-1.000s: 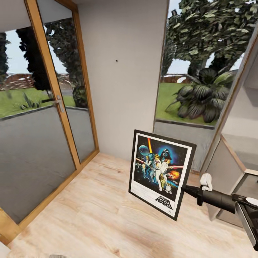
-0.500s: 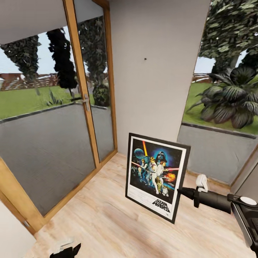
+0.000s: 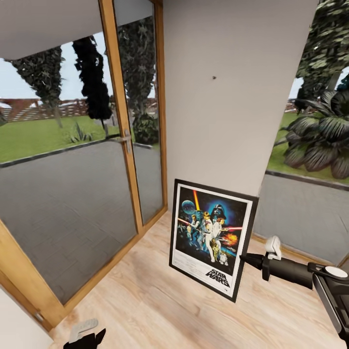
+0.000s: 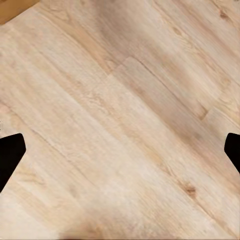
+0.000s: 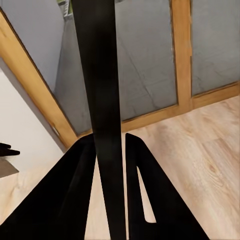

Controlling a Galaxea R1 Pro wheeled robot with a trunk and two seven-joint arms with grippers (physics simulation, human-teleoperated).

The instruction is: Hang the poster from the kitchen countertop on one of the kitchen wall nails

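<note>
View swung left, so the wall nail [image 3: 214, 77] sits farther right of centre; our right gripper [image 3: 246, 258] is clamped on the poster [image 3: 211, 237] edge, holding it upright for hanging; left gripper [image 4: 120, 150] open, idle.

The only readable text is the black "STAR WARS" lettering on the white lower border of the poster [image 3: 212, 238], slanted with the tilted frame and set at the bottom right, below the coloured picture. A line of finer print beside it on the border is too small to read.
</note>
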